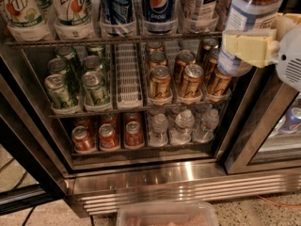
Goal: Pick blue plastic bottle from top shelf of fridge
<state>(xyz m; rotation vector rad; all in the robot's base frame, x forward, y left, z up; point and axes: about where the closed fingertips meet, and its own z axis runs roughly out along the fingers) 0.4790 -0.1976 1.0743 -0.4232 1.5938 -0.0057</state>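
1. I am holding the tall clear blue plastic bottle (251,18) with brownish liquid and a pale blue-white wrap label at the upper right of the view. Its top is running out of the picture.
2. The bottle is leaning slightly, upper end to the right. Its base is hanging below the line of the shelf rail, in front of the right-hand cans.
3. My gripper (245,47) is closed on the bottle's lower body. One cream-coloured pad (249,48) is pressing flat across the label. The other finger is sitting behind the bottle, partly out of sight. The gripper's white housing is lying at the right edge.
4. The grey wire top shelf (117,39) is running across the upper part of the view, to the left of the held bottle. It is carrying dark blue Pepsi bottles (158,6) and green-and-white 7UP bottles (70,6).
5. The rack below is carrying green cans (94,86) on the left, a ribbed white plastic lane tray (128,74) in the middle and golden-brown cans (160,81) on the right.
6. The lowest rack is carrying red cans (108,135) and small clear water bottles (183,126).
7. The stainless-steel fridge (155,185) is showing its ribbed shiny base beneath the racks. A translucent plastic tub (167,214) is sitting at the bottom edge, in front of it.
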